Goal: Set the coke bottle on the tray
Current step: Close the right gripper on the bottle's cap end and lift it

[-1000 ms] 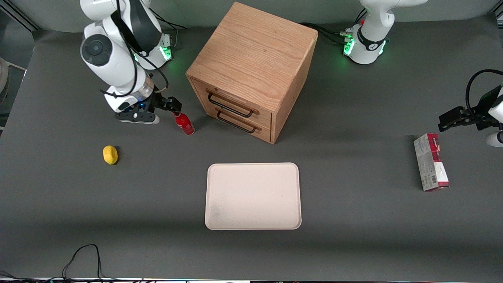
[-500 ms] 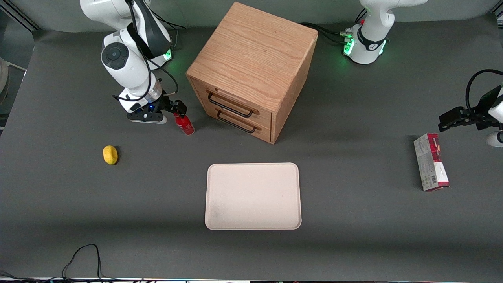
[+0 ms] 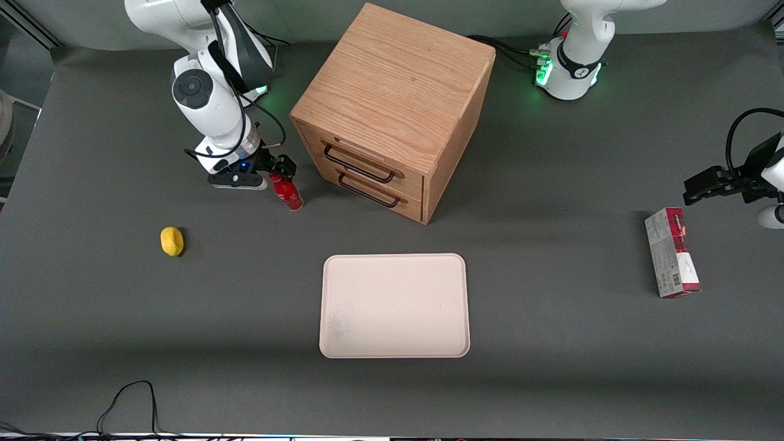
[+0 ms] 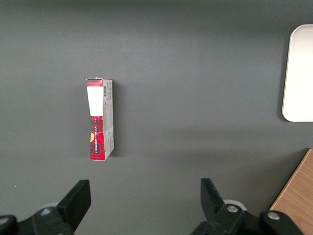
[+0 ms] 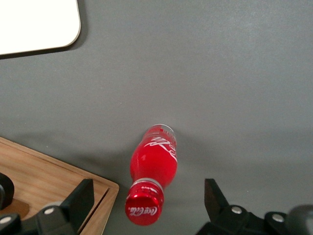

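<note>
Coke bottle [image 3: 286, 192] stands upright on the dark table mat [image 3: 551, 380], just beside the wooden drawer cabinet [image 3: 392, 110], near its front corner at the working arm's end, and not on the tray [image 3: 394, 305]. Tray lies flat w/ nothing on it, nearer the front cam than bottle and cabinet, well apart from the bottle. Gripper [image 3: 277, 172] hangs over the bottle's red cap [image 5: 142, 210]; in the wrist view its 2 fingers [image 5: 78, 200] are spread wide, 1 on each side of the cap, w/ clear gaps, not touching it. Same view looks down the bottle: white lettering on the red body [image 5: 153, 159], cap lettering too, base resting on the mat, cabinet edge [image 5: 54, 174] close beside it, 1 tray corner [image 5: 39, 24] visible. Cabinet has 2 drawers w/ dark wire handles [image 3: 359, 169], both shut as far as can be seen. Yellow lemon [image 3: 172, 241] sits on the mat toward the working arm's end, nearer the front cam than the bottle, well apart from it. Red-and-grey carton [image 3: 671, 252] lies flat toward the parked arm's end, far from everything else. Black cable [image 3: 128, 398] loops at the table edge closest to the front cam.
</note>
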You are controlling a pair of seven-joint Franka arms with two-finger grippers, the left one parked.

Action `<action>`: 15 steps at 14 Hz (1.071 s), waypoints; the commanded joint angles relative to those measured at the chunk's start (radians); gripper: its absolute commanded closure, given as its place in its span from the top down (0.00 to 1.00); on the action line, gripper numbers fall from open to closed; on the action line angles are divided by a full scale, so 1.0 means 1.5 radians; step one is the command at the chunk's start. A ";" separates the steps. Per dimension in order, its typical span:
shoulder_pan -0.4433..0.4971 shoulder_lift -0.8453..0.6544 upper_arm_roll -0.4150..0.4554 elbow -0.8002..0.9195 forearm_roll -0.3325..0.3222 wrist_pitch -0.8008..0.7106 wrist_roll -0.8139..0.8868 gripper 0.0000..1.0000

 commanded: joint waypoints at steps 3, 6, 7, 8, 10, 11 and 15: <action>0.004 0.006 0.012 -0.006 0.017 0.020 0.008 0.79; 0.003 0.008 0.012 -0.006 0.017 0.019 0.008 0.24; 0.001 0.010 0.012 -0.006 0.017 0.020 0.005 0.02; 0.000 0.011 0.011 -0.006 0.017 0.019 -0.001 0.00; -0.002 0.012 0.012 -0.006 0.017 0.019 -0.005 0.00; -0.004 0.011 0.011 -0.005 0.017 0.016 -0.006 0.00; -0.019 0.002 0.008 0.049 0.014 -0.032 -0.008 0.00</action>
